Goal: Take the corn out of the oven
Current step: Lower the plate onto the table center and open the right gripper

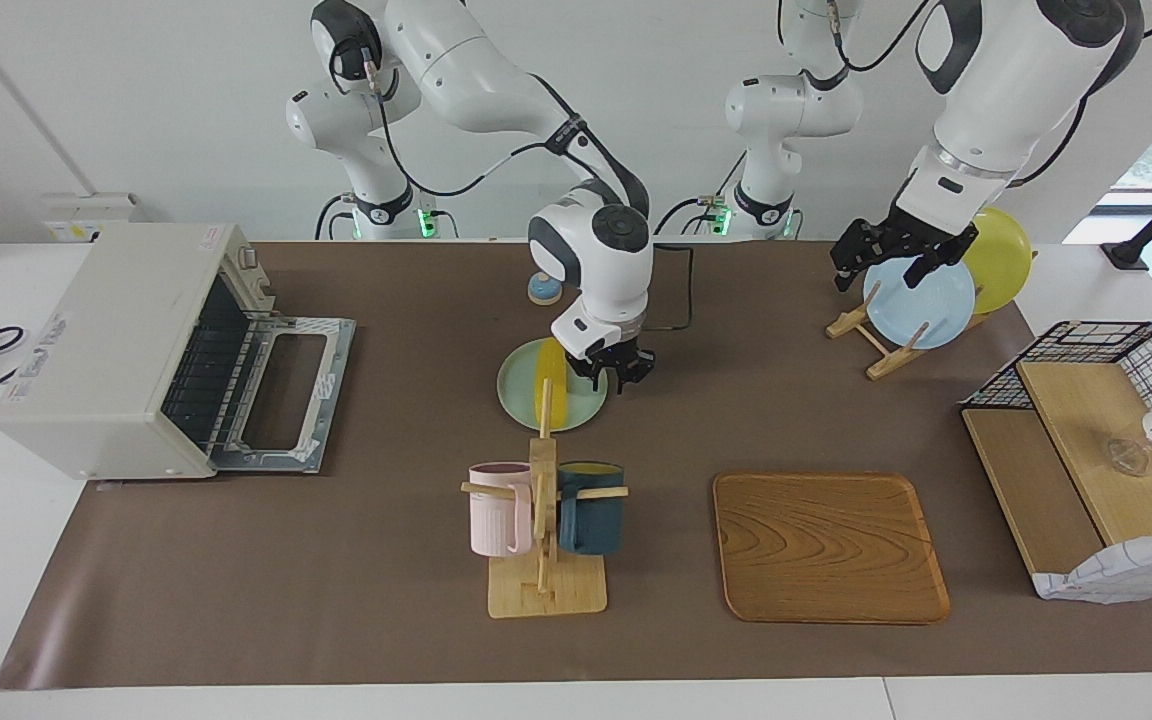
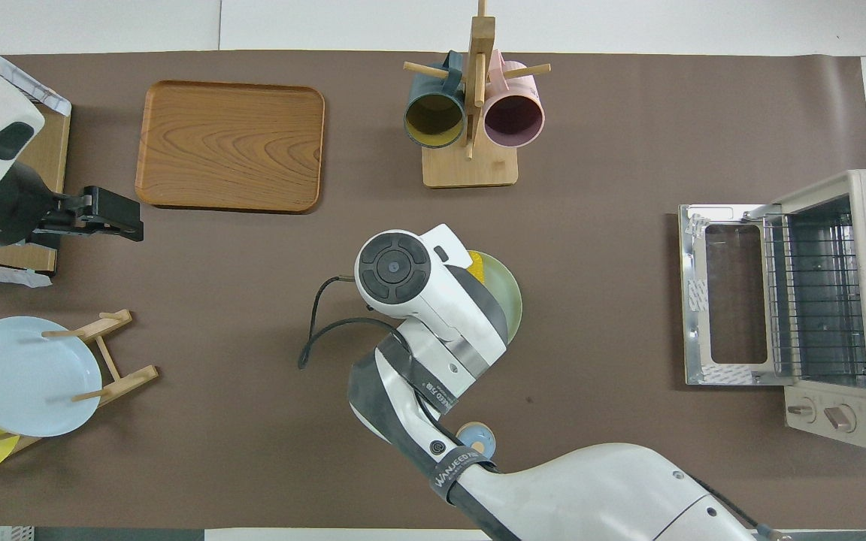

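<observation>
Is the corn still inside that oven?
Out. The corn lies on a green plate mid-table; the oven stands open, rack bare.

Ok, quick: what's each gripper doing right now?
Right gripper: over the green plate beside the corn, jaws open, empty.
Left gripper: waiting near the wooden tray, jaws open.
</observation>
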### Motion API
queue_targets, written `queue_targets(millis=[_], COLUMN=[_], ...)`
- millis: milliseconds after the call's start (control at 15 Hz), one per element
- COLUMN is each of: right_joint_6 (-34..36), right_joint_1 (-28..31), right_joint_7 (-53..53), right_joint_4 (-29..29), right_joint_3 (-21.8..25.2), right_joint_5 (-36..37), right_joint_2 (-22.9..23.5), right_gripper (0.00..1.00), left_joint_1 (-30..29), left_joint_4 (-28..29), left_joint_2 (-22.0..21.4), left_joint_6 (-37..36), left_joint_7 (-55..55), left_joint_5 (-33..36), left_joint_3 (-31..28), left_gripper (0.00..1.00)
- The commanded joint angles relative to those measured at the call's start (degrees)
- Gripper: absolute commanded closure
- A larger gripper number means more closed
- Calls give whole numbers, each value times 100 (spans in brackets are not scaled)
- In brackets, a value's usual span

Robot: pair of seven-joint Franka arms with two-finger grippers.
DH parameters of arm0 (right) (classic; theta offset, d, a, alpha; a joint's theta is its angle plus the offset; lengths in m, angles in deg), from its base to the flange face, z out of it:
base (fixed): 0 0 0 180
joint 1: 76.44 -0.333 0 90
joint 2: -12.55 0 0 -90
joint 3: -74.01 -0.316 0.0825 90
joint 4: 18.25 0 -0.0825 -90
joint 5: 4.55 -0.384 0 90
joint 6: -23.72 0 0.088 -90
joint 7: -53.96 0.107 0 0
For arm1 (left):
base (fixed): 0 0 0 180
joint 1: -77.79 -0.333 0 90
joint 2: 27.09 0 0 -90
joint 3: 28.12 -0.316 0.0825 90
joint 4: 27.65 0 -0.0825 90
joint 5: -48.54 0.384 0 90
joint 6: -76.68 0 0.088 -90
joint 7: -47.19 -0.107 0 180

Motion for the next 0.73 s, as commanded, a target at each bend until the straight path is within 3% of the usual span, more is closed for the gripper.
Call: queue_targets(millis=[0, 332, 399, 598, 665], right_joint_6=[511, 1574, 1969, 2404, 2264], right_joint_1=[106, 791, 958, 1651, 1828], right_joint_7=[-24, -1209, -1394, -1860, -1879], right_joint_4=[-359, -273, -203, 550, 936], right_joint_3=[-19, 8, 8, 16, 16], right_joint_5=[-11, 7, 7, 7, 16], right_joint_2=[-106, -1009, -1185, -1678, -1801], right_gripper=[26, 37, 46, 100, 100], left_joint_1=[18, 325, 404, 869, 1141], left_joint_4=[128, 312, 391, 576, 646], left_joint_2=[-82, -38, -38, 50, 155], left_joint_6=[122, 314, 402, 648, 789], left_joint_7=[-83, -22, -13, 144, 432], left_joint_5=[-103, -120, -146, -278, -279], left_joint_3=[-26, 9, 9, 9, 9], left_gripper=[0, 0, 0, 0, 0])
